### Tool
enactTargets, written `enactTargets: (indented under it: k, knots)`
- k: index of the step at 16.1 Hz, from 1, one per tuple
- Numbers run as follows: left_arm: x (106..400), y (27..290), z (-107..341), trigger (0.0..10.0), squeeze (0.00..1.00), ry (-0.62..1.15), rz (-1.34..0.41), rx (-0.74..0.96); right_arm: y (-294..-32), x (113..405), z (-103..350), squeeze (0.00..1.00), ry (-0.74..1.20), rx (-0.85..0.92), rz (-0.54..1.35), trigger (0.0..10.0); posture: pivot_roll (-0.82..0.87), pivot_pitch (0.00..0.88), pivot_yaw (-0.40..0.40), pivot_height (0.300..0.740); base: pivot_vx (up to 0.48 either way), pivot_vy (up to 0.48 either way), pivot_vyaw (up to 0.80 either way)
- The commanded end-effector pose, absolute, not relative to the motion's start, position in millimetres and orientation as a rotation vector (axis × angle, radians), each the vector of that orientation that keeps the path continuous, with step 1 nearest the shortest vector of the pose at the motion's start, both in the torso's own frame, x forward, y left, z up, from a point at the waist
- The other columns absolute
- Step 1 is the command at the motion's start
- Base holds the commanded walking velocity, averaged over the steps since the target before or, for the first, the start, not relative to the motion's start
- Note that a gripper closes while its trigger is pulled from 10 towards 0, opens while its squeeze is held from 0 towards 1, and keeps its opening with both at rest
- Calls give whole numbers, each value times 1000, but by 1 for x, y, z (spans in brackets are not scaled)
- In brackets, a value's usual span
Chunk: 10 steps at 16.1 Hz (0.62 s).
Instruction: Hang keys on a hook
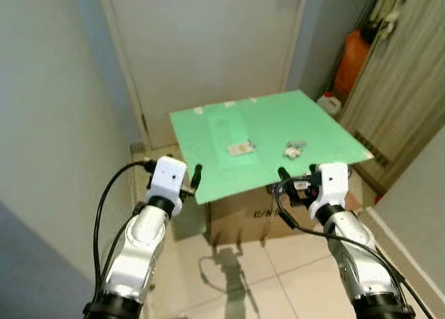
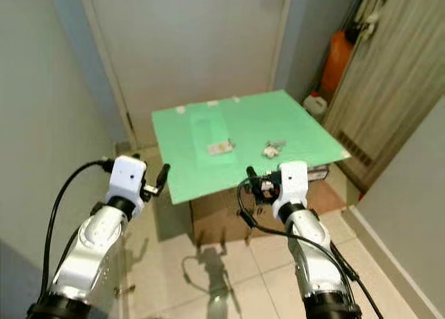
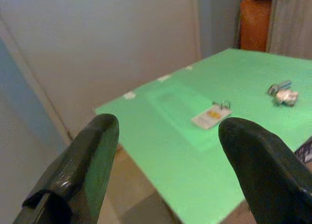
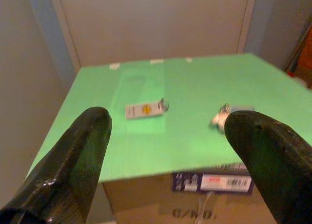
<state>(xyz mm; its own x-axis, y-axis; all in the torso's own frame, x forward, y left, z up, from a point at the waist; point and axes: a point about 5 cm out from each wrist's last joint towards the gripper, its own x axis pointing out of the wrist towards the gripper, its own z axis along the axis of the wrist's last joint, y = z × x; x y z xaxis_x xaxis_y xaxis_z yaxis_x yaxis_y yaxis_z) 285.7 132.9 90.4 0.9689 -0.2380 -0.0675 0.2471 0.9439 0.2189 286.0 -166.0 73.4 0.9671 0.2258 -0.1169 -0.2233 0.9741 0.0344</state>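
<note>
Green board (image 1: pixel 278 124) lying on a cardboard box (image 1: pixel 243 218), bunch of keys (image 1: pixel 295 150) on its right half, white key tag (image 1: pixel 240 149) near the middle, left gripper (image 1: pixel 197 176) and right gripper (image 1: pixel 284 175) raised short of the near edge, both with fingers spread apart, holding nothing, orange container (image 1: pixel 352 58) beside a wooden door (image 1: pixel 403 83)

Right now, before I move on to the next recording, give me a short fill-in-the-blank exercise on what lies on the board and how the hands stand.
1. The white key tag and the bunch of keys lie on a ____ board.
2. The board rests on a ____ box.
3. The left hand and right hand both have their fingers ____.
4. Between the two items, the one nearer the orange container is the ____.

Missing words: green; cardboard; open; bunch of keys
</note>
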Motion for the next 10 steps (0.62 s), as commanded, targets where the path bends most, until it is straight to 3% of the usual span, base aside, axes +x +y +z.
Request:
enactTargets:
  k: [1,10]
  knots:
    - [290,131,93,10000,0,25,-267,268,-166,287,78,0,95,20,223,10000,-40,0,31,740,480,0,0]
    - [293,127,89,10000,0,55,-313,339,-159,288,79,0,82,38,241,10000,-30,0,34,740,455,0,-58]
